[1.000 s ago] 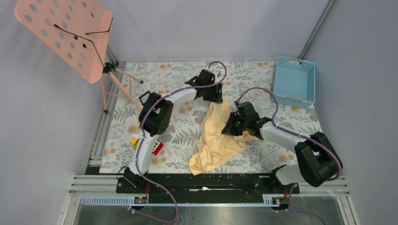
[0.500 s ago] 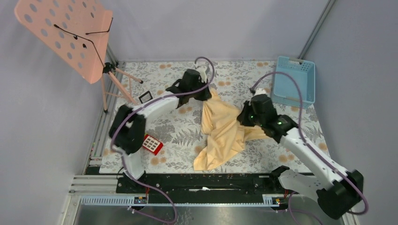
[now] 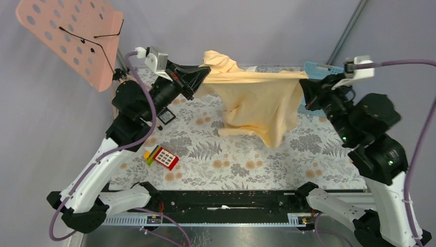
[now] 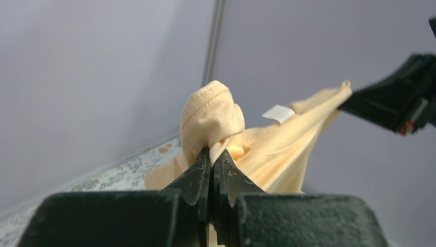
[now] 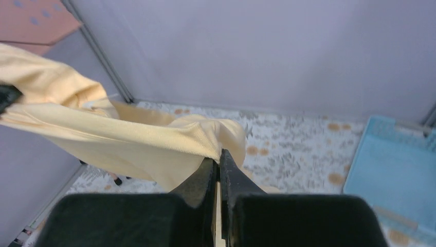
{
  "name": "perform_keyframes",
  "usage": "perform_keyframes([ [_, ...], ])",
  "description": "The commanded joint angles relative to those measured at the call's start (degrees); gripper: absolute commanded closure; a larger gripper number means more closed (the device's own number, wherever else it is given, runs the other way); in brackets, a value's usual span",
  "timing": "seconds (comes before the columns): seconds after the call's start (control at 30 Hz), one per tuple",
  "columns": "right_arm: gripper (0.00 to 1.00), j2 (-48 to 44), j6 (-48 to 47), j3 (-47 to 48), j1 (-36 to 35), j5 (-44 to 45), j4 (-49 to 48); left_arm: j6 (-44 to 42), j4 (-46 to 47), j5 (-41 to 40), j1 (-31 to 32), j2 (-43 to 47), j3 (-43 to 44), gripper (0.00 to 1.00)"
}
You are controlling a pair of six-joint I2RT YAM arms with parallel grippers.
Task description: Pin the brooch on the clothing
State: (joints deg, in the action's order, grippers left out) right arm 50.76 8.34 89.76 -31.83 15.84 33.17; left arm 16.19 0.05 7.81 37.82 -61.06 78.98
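The clothing (image 3: 257, 100) hangs in the air above the floral-patterned counter (image 3: 231, 164), strung between the two arms near the back wall. Its upper edge runs taut and almost level from one grip to the other, while the rest falls in loose folds to a point below the middle (whether that lowest tip touches the counter cannot be told from above). The left jaws, at the end of the left arm (image 3: 128, 113), are pressed fully together on a bunched corner of the fabric. In the left wrist view a rounded lump with a stitched seam bulges just above their tips, and a small white neck label (image 4: 278, 113) shows just to its right. The right jaws, on the right arm (image 3: 370, 128), are likewise pinched tight on a fold at the opposite end, and the cloth streams away from them toward the left. A pale blue basket (image 3: 321, 72) stands on the counter behind the right grip. A pink perforated music stand (image 3: 67, 36) rises at the back left corner. A red keypad toy (image 3: 165, 158) lies on the counter near the left arm, well apart from the shirt.
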Motion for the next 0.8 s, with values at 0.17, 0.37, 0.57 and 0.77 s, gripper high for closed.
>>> perform_keyframes([
  [0.17,1.0,-0.9,-11.4,15.1,1.0,-7.2,-4.5,-8.7,-2.5,1.8,3.1,10.0,7.7,1.0],
  [0.37,1.0,0.1,-10.1,13.8,1.0,-9.0,-5.7,-6.8,-7.5,-2.0,3.2,7.8,11.3,1.0],
  [0.57,1.0,5.8,-13.3,3.2,1.0,11.4,-13.2,-8.8,-13.4,-18.3,-0.4,-1.5,9.9,1.0],
  [0.77,1.0,19.8,-10.8,1.1,8.4,11.8,-16.6,-0.8,-9.4,-15.1,-12.2,-15.0,5.9,1.0],
])
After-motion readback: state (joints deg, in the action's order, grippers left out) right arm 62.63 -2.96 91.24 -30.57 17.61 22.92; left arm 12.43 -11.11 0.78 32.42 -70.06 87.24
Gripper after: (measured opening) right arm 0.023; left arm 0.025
